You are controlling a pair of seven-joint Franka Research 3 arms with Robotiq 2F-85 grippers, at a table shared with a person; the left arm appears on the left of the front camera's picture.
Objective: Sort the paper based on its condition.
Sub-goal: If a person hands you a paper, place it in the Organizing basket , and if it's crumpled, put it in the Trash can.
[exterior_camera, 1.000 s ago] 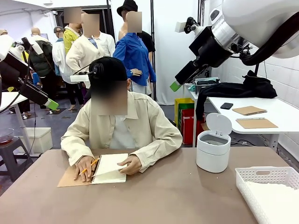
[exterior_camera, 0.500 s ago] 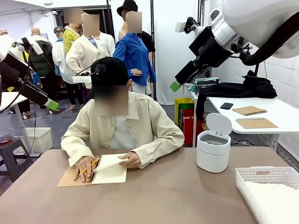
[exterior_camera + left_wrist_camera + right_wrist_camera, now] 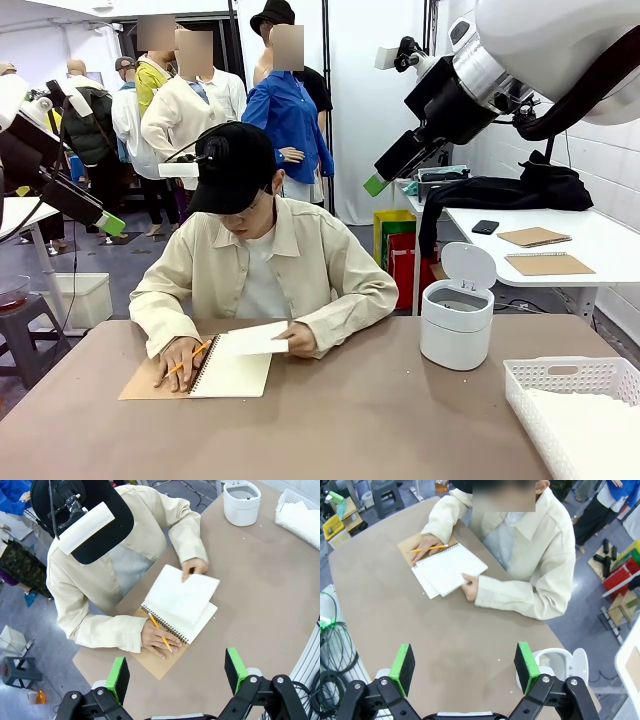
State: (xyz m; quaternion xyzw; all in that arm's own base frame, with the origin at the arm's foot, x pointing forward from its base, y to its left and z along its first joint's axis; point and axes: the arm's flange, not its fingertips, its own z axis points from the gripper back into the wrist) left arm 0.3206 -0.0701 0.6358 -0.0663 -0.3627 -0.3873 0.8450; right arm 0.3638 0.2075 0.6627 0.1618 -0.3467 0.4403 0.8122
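A: Start at the left gripper (image 3: 176, 672) — its green pads (image 3: 119, 677) stand spread wide with nothing between them, high in the air above the notebook's end of the table.

B: The right gripper (image 3: 464, 666) is the same: fingers (image 3: 525, 662) wide apart, empty, held up well above the brown table (image 3: 420, 625).

A: And the paper?

B: Across the table, by the person. One white sheet (image 3: 256, 339) is lifted off the open spiral notebook (image 3: 235, 375), tilted up, its outer edge pinched in the person's free hand (image 3: 300, 340). From where I stand I can't tell whether it's attached at the spiral or loose.

A: The pencil hand (image 3: 182, 358)?

B: Flat on the folded-back kraft cover (image 3: 140, 385), just beside the spiral, a yellow pencil (image 3: 190, 357) across its fingers.

A: Both grippers are well apart from that sheet, then.

B: Yes — neither touches anything. Farther along, toward the right arm's side, a white bin (image 3: 457, 325) stands with its lid tipped up. At the near right corner sits a white slotted basket (image 3: 525, 405) with something white lying in it. It looks like paper, but it's too washed out to be sure.
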